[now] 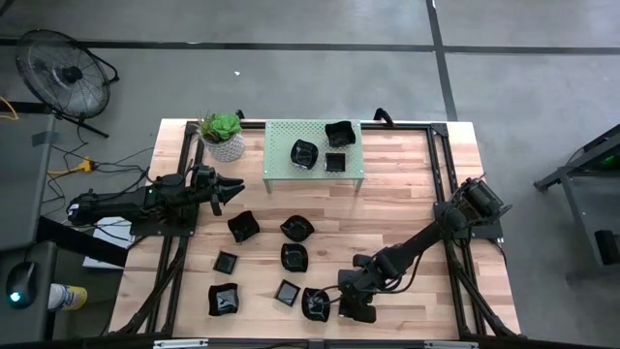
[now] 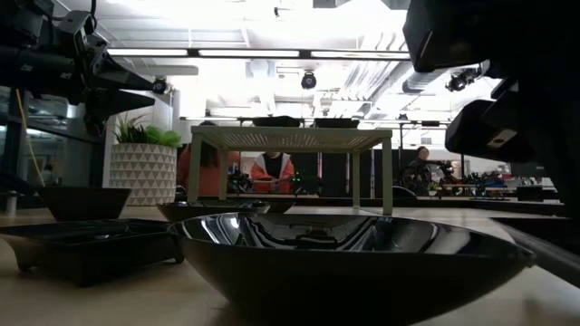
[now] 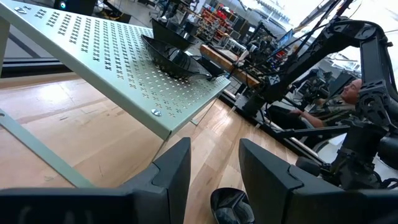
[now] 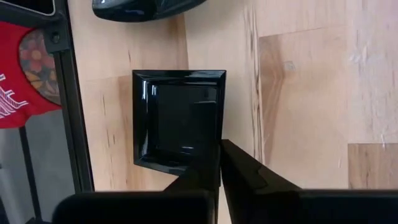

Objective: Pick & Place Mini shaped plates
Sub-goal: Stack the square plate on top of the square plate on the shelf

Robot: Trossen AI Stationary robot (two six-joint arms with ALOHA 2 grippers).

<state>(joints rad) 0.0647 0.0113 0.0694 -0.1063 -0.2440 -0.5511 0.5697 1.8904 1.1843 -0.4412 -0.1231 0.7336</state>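
The right end effector (image 4: 219,163) is shut beside a square plate (image 4: 180,118) at the table's (image 1: 407,194) near edge. The left end effector (image 3: 214,168) is hovering half-open, empty.

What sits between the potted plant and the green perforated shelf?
Nothing: from above, only bare wooden table separates the white-potted green plant from the pale green perforated shelf.

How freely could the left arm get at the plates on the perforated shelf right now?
Probably freely: the left claw hangs open beside the perforated shelf, nothing between it and the plates on top.
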